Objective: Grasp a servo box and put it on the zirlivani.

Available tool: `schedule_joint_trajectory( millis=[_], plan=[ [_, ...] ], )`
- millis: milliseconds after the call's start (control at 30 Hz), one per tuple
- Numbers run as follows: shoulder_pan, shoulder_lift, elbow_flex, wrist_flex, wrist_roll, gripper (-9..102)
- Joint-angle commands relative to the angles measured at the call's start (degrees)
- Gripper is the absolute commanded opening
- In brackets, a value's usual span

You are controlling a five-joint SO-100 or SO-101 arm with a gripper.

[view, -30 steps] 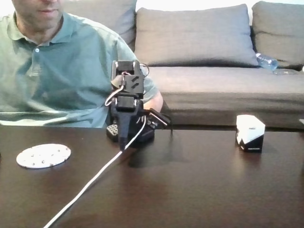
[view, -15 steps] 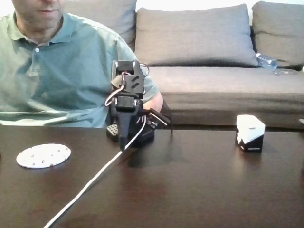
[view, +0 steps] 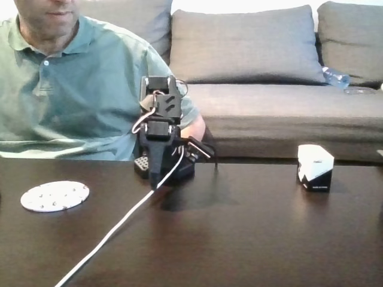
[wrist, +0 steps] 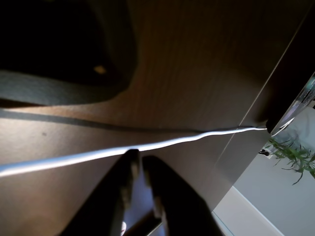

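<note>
Sofa [view: 257, 78]: grey, with large back cushions, running behind the table's far edge; a clear plastic bottle [view: 336, 77] lies on its seat at the right.
Table [view: 251, 239]: dark brown and glossy, filling the lower half of the fixed view.
Person [view: 66, 89]: seated behind the table's far edge at the left, in a green polo shirt.
Arm [view: 160, 128]: black SO-100 type, folded down on itself at the far edge of the table, a little left of centre in the fixed view; upper links stacked upright over the base, red and white wires looping at the joints.
Gripper [view: 154, 181]: points down at a slant with its tip right at the table surface in front of the base; in the wrist view [wrist: 142, 172] the two dark fingers sit close together with only a narrow slit between them, pinching nothing.
Cable [view: 114, 230]: white, running from the arm's base toward the near left of the table; in the wrist view [wrist: 147, 146] it crosses just beyond the fingertips.
Zirlivani [view: 55, 195]: flat white round disc with small dark dots, lying near the table's left edge, well apart from the arm.
Servo box [view: 315, 167]: small white cube-like box with a black lower corner and tiny printed text on that black part; it stands upright near the far right edge of the table, well apart from the gripper and from the zirlivani.
</note>
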Motion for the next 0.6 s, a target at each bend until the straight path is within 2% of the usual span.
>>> schedule_joint_trajectory(
  millis=[0, 433, 567],
  plan=[
    [-0.3, -0.4, -2.3, 0.8, -0.3, 0],
    [-0.4, -0.5, -3.7, 0.3, -1.3, 1],
    [-1.1, -0.7, -15.0, 1.8, -4.0, 22]
  ],
)
